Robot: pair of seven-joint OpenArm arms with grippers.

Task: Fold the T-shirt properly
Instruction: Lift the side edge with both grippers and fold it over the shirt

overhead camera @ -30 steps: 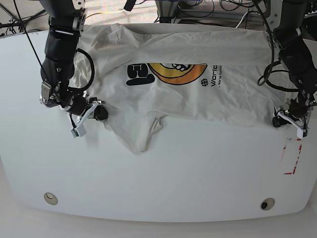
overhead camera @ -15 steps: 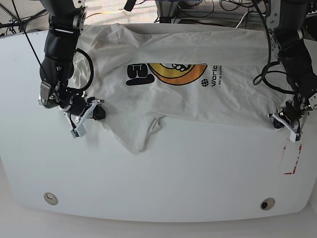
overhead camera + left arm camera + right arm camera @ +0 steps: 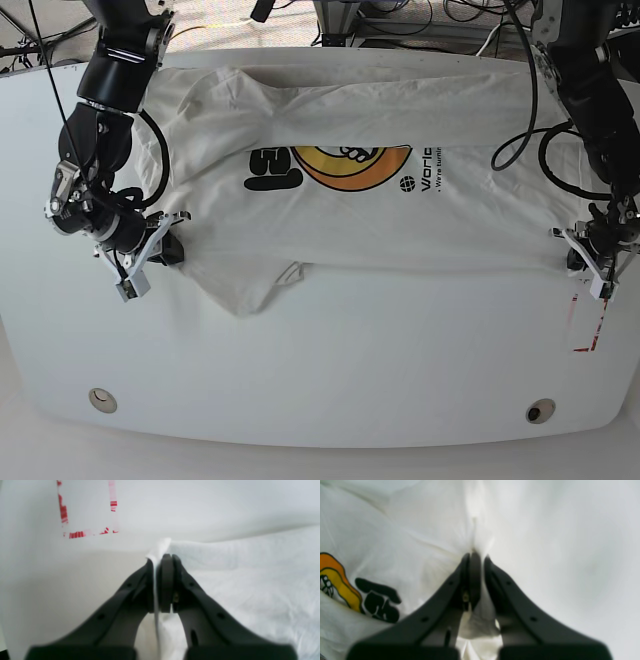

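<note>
The white T-shirt (image 3: 400, 220) lies spread across the back half of the table, its orange-and-black graphic (image 3: 345, 165) facing up. A loose flap (image 3: 250, 290) hangs toward the front. My right gripper (image 3: 172, 240) is at the shirt's edge on the base view's left. In its wrist view, this right gripper (image 3: 476, 553) is shut on a pinch of T-shirt (image 3: 407, 530) cloth. My left gripper (image 3: 578, 246) holds the shirt's opposite corner. Up close, the left gripper (image 3: 161, 557) is shut on a thin fold of the T-shirt (image 3: 250, 580) just above the tabletop.
A red tape rectangle (image 3: 590, 320) is marked on the table just in front of my left gripper, and its marks (image 3: 87, 532) show in the left wrist view. Two round holes (image 3: 101, 400) (image 3: 540, 411) sit near the front edge. Cables lie behind the table.
The arm on the base view's left has pulled its shirt edge further left and slightly forward. The graphic and front flap shifted left with it. The other gripper moved slightly right and forward, still holding its corner.
</note>
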